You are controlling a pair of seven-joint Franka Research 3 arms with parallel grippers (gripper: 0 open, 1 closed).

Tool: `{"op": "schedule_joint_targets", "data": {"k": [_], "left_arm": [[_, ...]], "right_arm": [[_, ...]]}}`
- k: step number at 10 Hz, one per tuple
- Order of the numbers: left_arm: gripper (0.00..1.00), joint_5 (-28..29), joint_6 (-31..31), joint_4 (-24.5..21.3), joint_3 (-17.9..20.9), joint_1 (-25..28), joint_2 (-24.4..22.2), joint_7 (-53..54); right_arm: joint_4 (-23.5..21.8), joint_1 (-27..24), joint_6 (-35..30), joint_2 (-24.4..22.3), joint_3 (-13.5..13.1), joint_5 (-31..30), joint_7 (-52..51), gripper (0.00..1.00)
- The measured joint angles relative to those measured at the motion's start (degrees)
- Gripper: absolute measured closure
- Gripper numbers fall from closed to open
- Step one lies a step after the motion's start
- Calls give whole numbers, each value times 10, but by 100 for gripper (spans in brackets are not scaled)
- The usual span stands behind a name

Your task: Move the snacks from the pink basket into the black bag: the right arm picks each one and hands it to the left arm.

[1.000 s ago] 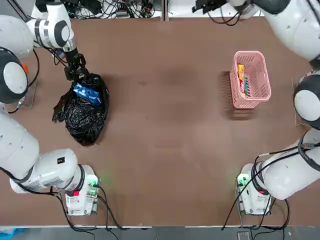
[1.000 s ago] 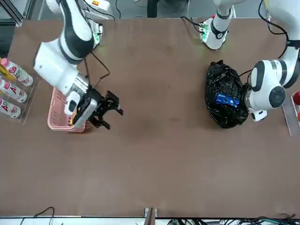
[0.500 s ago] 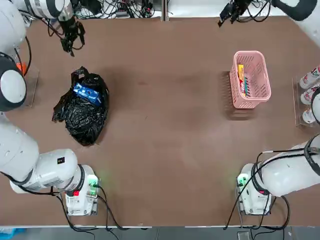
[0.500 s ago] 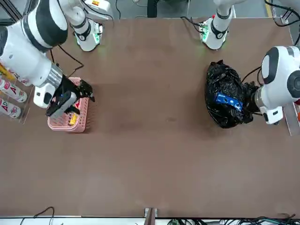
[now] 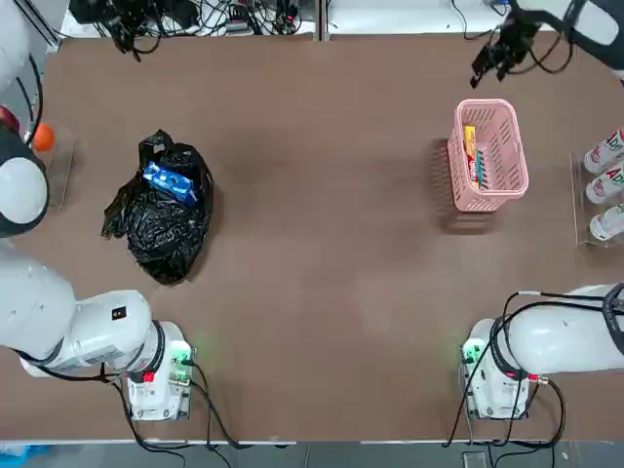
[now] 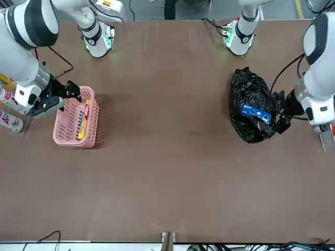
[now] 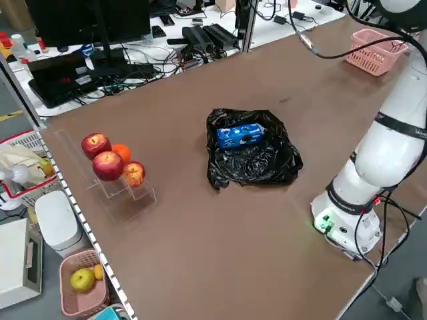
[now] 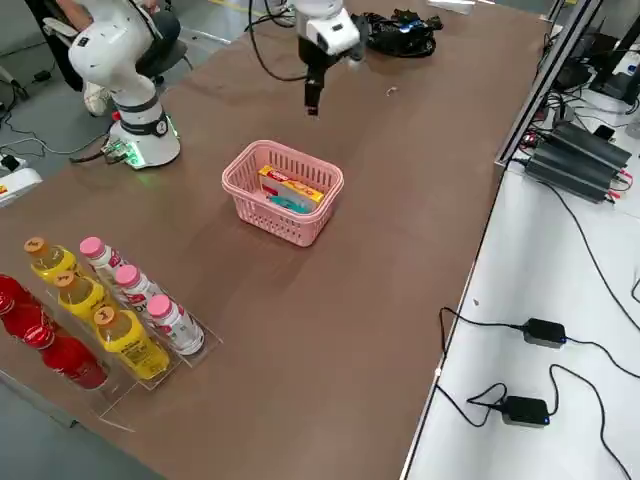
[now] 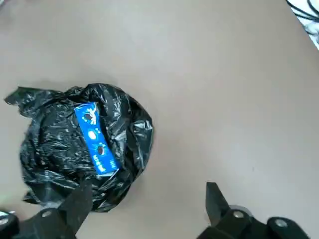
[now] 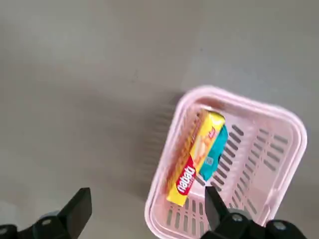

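Right wrist view looks down past the right gripper [image 10: 142, 211], whose fingers are spread wide and hold nothing; it hangs above the table [image 5: 331, 244], and the pink basket [image 10: 279, 149] lies below it, just off to one side. Inside the basket the yellow packet [image 10: 194, 157] leans on the teal packet [image 10: 214, 154]. The left gripper [image 9: 144, 206], also wide open and empty, hangs high over the table beside the black bag [image 9: 55, 154]. The blue packet [image 9: 95, 138] lies on the bag's folds.
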Motion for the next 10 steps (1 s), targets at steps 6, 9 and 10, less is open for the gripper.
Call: {"op": "schedule_joint_targets", "data": {"k": [6,9,10], "left_arm": [[0,-19,-79,76,72,-69,-3,431],[0,-25,-82,83,96,-84,-24,489],[0,-25,-83,83,96,-96,-27,489]], "right_arm": [[-156,-35,141,-32,2,-4,0,0],[-206,-38,218,-32,3,-5,0,0],[-208,-44,225,-31,3,-5,0,0]]}}
